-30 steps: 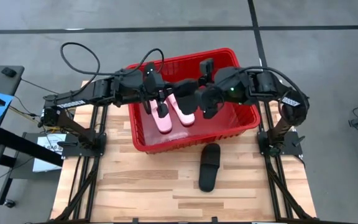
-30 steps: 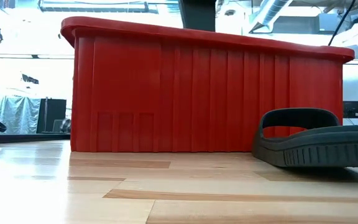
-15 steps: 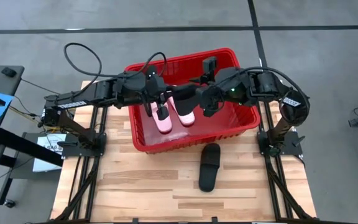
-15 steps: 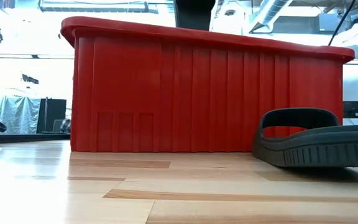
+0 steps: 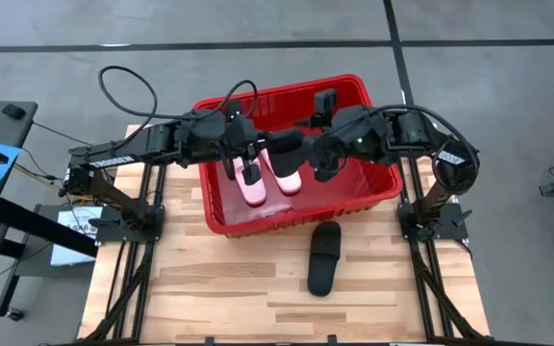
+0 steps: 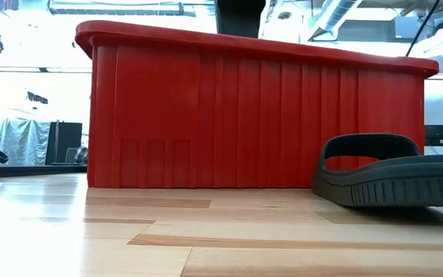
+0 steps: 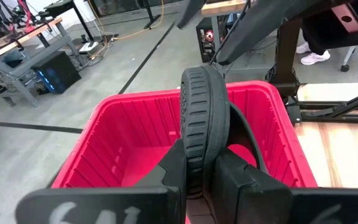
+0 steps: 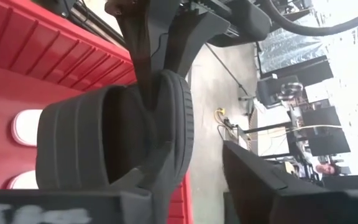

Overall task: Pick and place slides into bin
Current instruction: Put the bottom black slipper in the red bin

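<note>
Both arms are up over the red bin [image 5: 354, 204] right now. Left gripper [image 7: 199, 180] is clamped tight on a black slide [image 7: 205, 118], holding it on edge above the bin. Right gripper [image 8: 185, 186] has its fingers parted, one finger against that slide. Two pink slides [image 5: 267, 178] sit inside the bin, and another black slide [image 5: 323, 258] is on the table [image 5: 210, 288] just in front of it

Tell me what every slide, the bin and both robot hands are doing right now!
Left hand, shut on the held black slide.
Held black slide, on its edge, up over the red bin.
Right hand, open beside the held black slide.
Pink slides, lying side by side inside the red bin.
Other black slide, flat on the table, outside the red bin.
</note>
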Robot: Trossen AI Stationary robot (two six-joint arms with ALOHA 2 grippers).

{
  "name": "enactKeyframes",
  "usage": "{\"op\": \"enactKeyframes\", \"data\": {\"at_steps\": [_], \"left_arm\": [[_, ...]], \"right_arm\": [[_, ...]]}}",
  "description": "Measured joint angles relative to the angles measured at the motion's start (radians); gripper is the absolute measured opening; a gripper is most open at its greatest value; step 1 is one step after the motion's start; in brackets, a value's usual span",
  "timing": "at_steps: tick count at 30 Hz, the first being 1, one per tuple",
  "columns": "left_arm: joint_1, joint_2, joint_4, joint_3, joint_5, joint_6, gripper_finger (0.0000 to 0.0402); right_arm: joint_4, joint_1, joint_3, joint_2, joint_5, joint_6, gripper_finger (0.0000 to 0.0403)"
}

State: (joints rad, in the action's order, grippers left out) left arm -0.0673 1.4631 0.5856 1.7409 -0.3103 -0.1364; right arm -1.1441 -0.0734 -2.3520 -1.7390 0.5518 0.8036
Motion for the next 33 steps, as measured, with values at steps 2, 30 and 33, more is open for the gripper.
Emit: {"op": "enactKeyframes", "data": {"at_steps": [2, 30, 33], "left_arm": [[0.0, 0.0, 0.0, 0.0, 0.0, 0.0, 0.0027], [-0.002, 0.0, -0.015, 0.0, -0.028, -0.026, 0.0032], [-0.002, 0.0, -0.017, 0.0, -0.025, -0.026, 0.0048]], "right_arm": [[0.0, 0.004, 0.0, 0.0, 0.0, 0.0, 0.0157], [0.011, 0.132, -0.001, -0.069, -0.146, 0.065, 0.0026], [0.001, 0.132, -0.001, -0.069, -0.147, 0.053, 0.002]]}}
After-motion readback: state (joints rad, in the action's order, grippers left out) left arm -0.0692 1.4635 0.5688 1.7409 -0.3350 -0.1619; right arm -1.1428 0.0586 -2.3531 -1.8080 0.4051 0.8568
